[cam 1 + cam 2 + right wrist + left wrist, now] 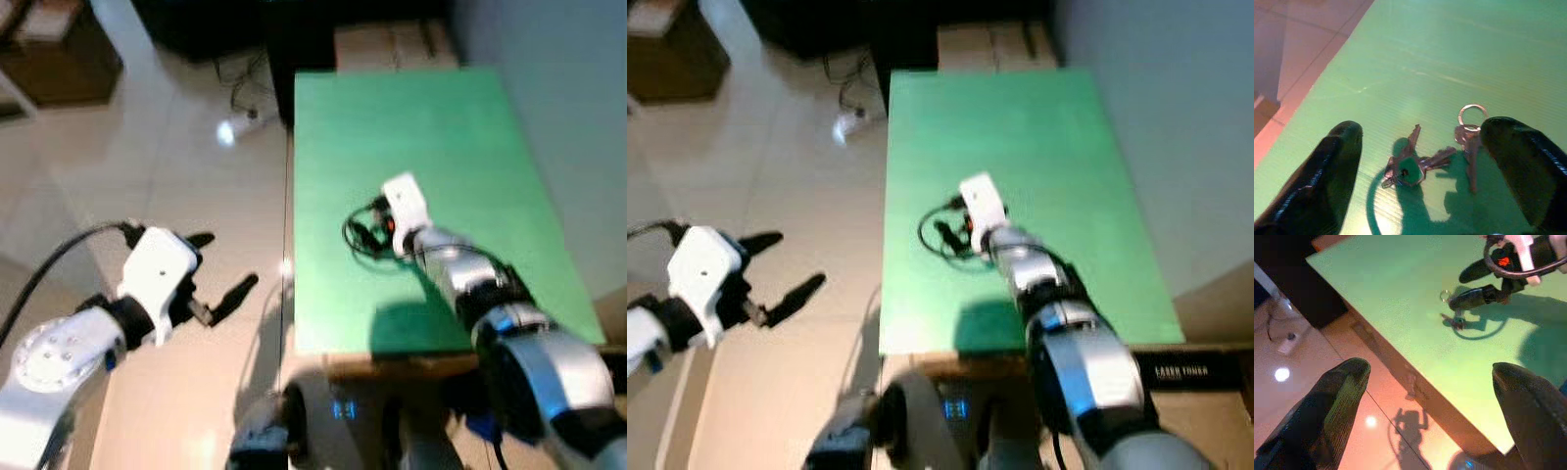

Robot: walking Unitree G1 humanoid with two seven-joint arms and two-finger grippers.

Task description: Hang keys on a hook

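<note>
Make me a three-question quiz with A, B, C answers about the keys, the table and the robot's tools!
1. Where are the keys?
A. Lying on the table
B. Hanging on a hook
C. On the floor

2. What colour is the table top?
A. Red
B. Green
C. White

3. How is the right tool?
A. Shut on the keys
B. Open, one finger on each side of the keys
C. Up in the air, far from the table

Answers:
1. A, the right wrist view shows the keys lying flat on the green top.
2. B, the top is bright green in the head views.
3. B, the two black fingers stand wide apart with the keys between them. The left tool is also open, out over the floor beside the table.
</note>
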